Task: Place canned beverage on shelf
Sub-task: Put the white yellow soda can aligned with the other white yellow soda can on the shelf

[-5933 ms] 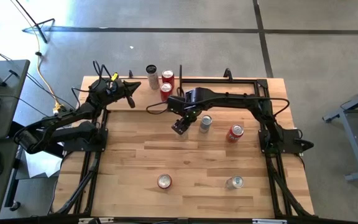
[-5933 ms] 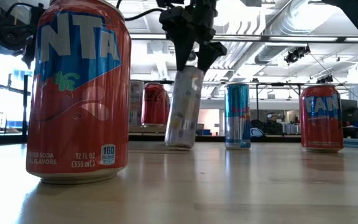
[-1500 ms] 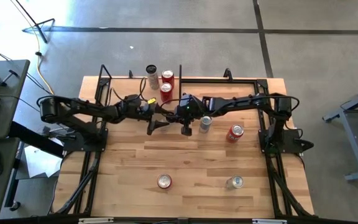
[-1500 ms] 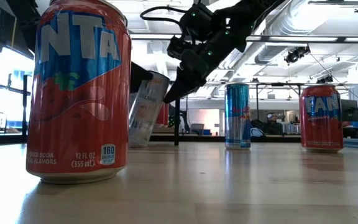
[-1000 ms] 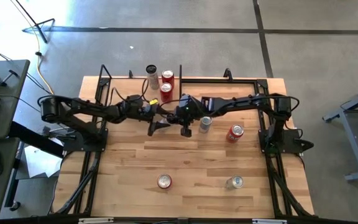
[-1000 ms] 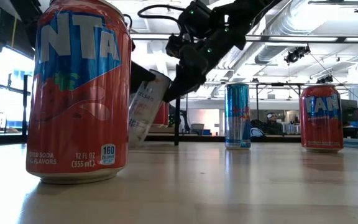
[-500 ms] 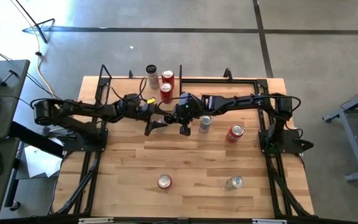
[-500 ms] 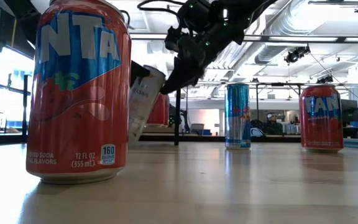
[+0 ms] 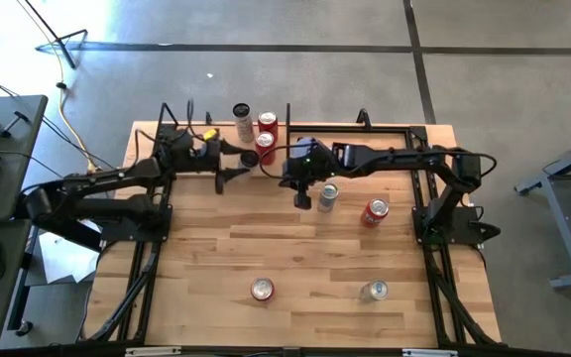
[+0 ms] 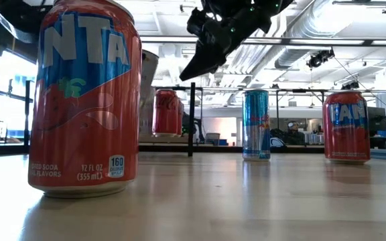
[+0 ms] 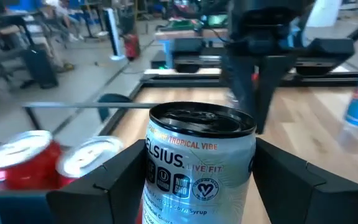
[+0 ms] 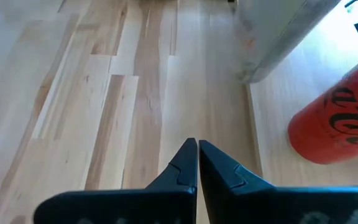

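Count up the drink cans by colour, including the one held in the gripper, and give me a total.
Red cans: 4
Silver cans: 4
Total: 8

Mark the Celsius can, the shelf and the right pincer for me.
Celsius can (image 11: 197,168): left wrist view, label.
Shelf (image 9: 385,126): high view, raised board at the far edge.
Right pincer (image 12: 197,163): right wrist view, between the shut fingertips.
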Available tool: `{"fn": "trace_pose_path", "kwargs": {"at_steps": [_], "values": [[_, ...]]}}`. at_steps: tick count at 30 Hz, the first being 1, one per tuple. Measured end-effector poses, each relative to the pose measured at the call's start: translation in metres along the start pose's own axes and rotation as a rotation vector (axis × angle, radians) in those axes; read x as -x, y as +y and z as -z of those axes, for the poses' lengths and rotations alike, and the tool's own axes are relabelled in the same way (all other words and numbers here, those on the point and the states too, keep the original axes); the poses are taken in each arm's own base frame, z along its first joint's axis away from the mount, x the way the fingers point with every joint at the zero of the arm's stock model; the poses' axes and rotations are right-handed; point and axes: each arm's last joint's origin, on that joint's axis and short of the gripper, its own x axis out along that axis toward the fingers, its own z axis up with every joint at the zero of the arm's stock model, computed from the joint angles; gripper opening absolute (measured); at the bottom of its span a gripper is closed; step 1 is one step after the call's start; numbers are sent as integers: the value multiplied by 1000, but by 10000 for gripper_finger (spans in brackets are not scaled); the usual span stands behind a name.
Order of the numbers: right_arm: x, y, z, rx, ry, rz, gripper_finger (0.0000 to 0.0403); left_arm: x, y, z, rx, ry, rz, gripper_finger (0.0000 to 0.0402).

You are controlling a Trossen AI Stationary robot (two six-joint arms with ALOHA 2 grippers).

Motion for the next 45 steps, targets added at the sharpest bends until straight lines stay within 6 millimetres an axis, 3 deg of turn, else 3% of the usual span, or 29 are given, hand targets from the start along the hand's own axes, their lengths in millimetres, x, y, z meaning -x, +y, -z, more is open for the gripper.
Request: {"fn": "trace_pose_path", "kwargs": {"at_steps": [13,30,45], "values": [[-1,-1,2,13,6,-2,0,23,37,27,-35,-133,-100,243],[-2,-2,1,33,-6,1,0,3,61,60,-3,-111,-90,243],[-2,-2,1,33,-5,1,0,8,72,65,82,-128,-127,243]]}}
